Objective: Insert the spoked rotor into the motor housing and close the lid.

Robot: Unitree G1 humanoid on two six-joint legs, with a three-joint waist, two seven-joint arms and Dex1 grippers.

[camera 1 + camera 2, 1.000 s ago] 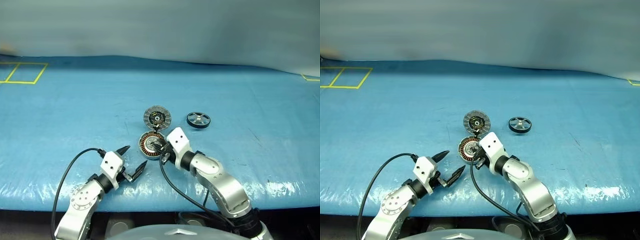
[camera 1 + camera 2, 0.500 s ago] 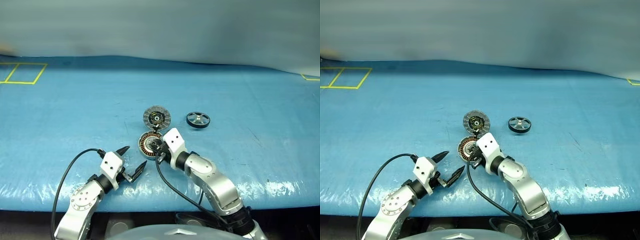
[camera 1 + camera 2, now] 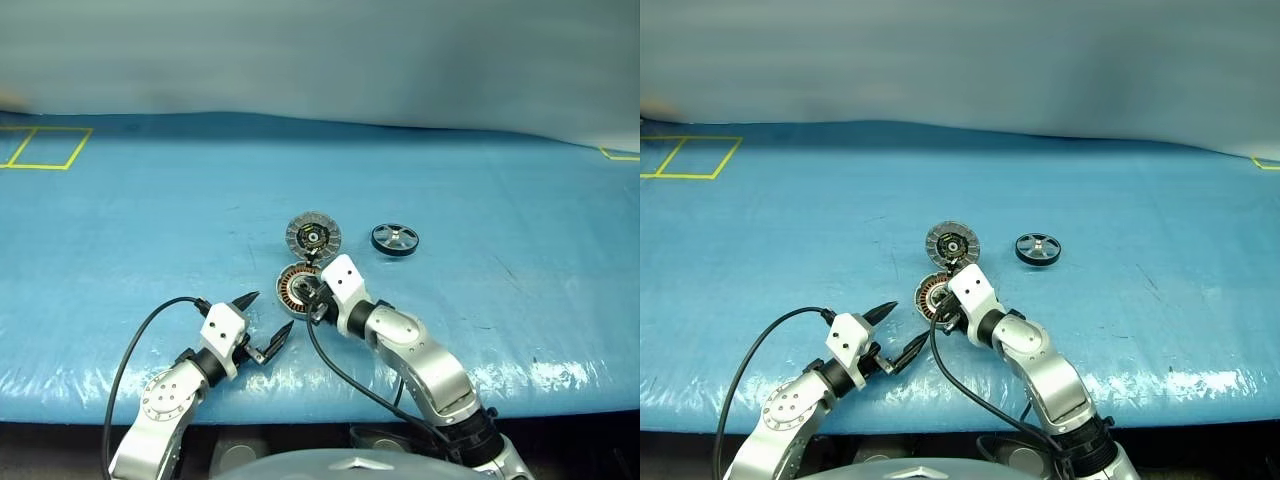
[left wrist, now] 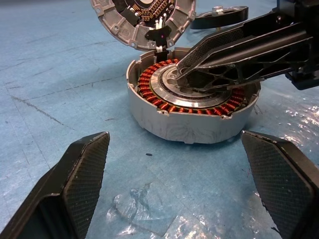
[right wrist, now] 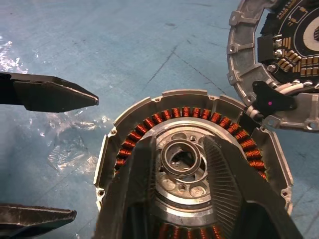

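The right gripper (image 5: 182, 164), fingers parted around the hub, hangs over the round silver-grey motor housing (image 4: 192, 107). The black-rimmed spoked rotor (image 3: 395, 238) lies beyond the housing, unfetched. Jostling could slam the ribbed silver lid (image 3: 313, 236) shut. The left gripper (image 3: 268, 322) waits spread wide.

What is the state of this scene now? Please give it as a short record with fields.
surface: blue table cover
motor housing: open, copper windings showing
lid: hinged open, lying beyond the housing
spoked rotor: on the cover, right of the lid, not inserted
right gripper: over the housing, fingers either side of the hub, open
left gripper: wide open, short of the housing, holding nothing
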